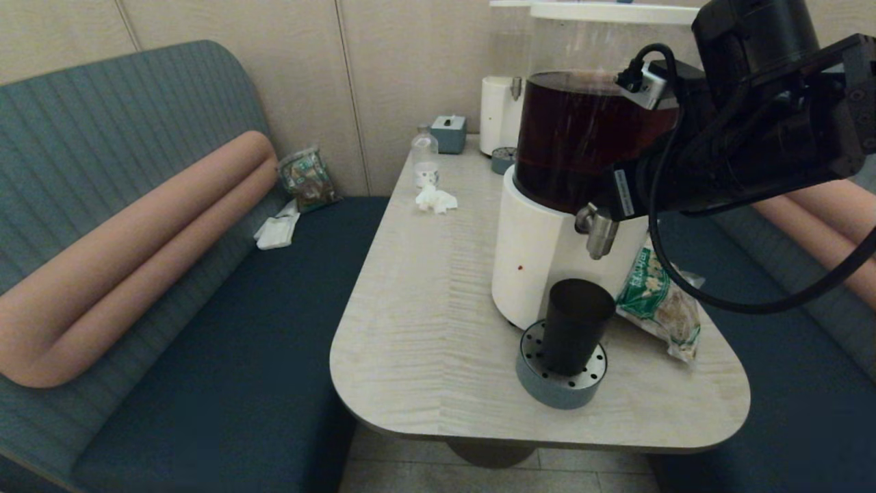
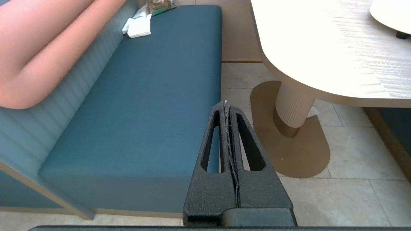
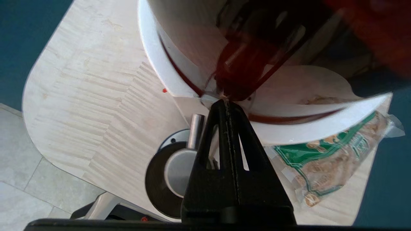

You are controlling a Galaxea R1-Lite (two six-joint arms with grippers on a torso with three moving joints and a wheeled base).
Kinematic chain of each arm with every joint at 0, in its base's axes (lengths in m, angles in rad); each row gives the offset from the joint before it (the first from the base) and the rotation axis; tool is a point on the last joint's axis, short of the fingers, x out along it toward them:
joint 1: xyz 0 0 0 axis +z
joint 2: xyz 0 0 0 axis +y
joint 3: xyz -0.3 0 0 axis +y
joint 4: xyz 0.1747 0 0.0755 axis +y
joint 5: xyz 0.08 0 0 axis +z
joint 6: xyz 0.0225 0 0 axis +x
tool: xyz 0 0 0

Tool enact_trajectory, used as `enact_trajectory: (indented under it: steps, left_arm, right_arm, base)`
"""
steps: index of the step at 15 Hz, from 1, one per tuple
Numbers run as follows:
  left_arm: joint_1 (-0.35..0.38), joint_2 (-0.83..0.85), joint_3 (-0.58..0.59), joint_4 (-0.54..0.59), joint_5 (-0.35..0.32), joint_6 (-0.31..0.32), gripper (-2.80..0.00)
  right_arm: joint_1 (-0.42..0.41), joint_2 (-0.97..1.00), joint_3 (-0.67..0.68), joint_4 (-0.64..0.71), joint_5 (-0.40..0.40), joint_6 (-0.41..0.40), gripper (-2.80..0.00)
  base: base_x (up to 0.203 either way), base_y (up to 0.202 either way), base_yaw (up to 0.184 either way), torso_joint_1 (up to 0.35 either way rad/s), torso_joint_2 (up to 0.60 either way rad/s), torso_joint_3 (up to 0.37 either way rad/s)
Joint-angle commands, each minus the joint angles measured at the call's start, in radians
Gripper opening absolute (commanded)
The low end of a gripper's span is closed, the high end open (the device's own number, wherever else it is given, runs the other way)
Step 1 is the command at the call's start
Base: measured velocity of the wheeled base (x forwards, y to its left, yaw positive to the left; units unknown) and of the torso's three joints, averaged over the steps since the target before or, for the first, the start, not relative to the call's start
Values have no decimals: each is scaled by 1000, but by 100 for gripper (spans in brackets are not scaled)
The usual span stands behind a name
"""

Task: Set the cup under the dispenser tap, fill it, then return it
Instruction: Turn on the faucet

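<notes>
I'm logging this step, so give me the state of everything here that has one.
black cup: upright on the grey drip tray, under the tap, not held
dispenser tap: no stream visible
dark-liquid tank: partly full
right pincer: shut, at the tank base above the tap
left pincer: shut, parked beside the table

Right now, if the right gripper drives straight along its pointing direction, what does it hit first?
Probably the dispenser tank: the shut right gripper has its tips right at the clear wall above the tap. Whether they touch can't be told.
</notes>
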Motion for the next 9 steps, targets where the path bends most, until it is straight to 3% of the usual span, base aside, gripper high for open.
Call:
enact_trajectory:
  steps: [1,9]
  left_arm:
    - [0,0,0,0,0,0,-280]
    - [1,0,0,0,0,0,-280]
  right_arm:
    - [3,-3,3,8,13,3,-280]
    - [2,0,11,10,116,10,-280]
  base:
    - [0,0,0,0,0,0]
    - [0,0,0,0,0,0]
